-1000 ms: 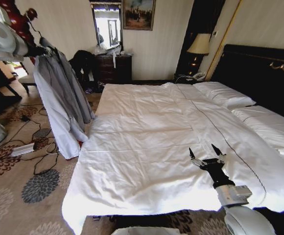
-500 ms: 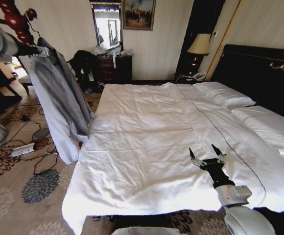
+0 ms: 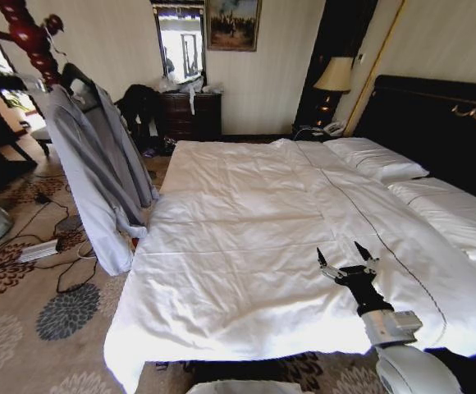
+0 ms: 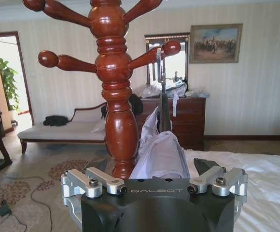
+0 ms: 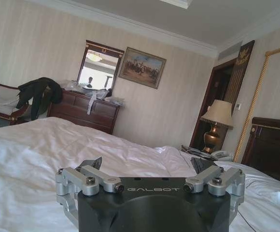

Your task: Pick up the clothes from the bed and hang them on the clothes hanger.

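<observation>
The clothes, a light grey-lavender shirt (image 3: 90,172), hang off the bed's left side on the black clothes hanger (image 4: 164,113). The hanger's silver hook (image 4: 159,58) sits over a peg of a red-brown wooden coat stand (image 4: 115,101). In the left wrist view my left gripper (image 4: 152,166) is open, a short way back from the shirt (image 4: 161,154), with nothing between its fingers. Over the near right part of the white bed (image 3: 246,246) my right gripper (image 3: 346,258) stands open and holds nothing.
Cables and a power strip (image 3: 37,250) lie on the patterned carpet to the left of the bed. A dark dresser (image 3: 190,113) with a black garment (image 3: 139,107) beside it stands at the far wall. A lamp (image 3: 334,78) and the dark headboard (image 3: 435,123) are at the right.
My left arm has drawn back to the left, away from the shirt and hanger, which now hang from the coat stand on their own. The right arm has not moved.
</observation>
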Motion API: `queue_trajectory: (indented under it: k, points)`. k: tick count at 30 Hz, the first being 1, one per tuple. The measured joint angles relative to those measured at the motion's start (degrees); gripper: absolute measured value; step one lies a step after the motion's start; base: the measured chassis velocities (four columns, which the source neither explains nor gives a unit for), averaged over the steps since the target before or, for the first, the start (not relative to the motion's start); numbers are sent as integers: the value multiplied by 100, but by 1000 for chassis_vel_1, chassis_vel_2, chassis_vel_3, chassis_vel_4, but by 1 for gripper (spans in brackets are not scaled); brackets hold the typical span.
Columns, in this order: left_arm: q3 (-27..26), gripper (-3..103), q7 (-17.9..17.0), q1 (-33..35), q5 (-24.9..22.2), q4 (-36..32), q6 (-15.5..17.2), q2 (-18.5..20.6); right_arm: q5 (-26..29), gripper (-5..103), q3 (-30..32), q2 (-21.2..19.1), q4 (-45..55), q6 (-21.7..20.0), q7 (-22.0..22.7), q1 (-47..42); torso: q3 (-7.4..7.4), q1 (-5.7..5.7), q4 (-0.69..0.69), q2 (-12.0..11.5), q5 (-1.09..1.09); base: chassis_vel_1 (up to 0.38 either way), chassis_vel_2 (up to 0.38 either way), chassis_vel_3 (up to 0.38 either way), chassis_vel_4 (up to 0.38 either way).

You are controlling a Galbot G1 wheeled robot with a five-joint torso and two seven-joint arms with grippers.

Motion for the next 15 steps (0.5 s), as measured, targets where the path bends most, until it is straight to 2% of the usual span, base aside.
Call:
queue_trajectory:
  k: [2,6,9,10,12,13,15]
  points:
    - [11,100,59,-80,291,-331,-90,-312,0,100,0,-1,0,0,0,0,0,0,2,0,0,0,0,0,0]
    - [8,100,77,-142,345,-768,-224,-596,0,100,0,0,0,0,0,0,0,0,2,1,0,0,0,0,0]
    - [4,100,284,-166,583,-1281,-403,-999,0,100,0,0,0,0,0,0,0,0,0,0,3,0,0,0,0]
    - [4,100,284,-166,583,-1281,-403,-999,0,100,0,0,0,0,0,0,0,0,0,0,3,0,0,0,0]
    - [68,100,433,-135,920,-1695,-581,-1459,0,100,0,-1,0,0,0,0,0,0,3,1,-1,0,0,0,0]
    - [68,100,433,-135,920,-1695,-581,-1459,0,100,0,-1,0,0,0,0,0,0,3,1,-1,0,0,0,0]
    - [113,100,545,-80,1208,-2030,-710,-1863,0,100,-1,0,0,0,0,0,-1,0,2,0,0,0,0,0,0]
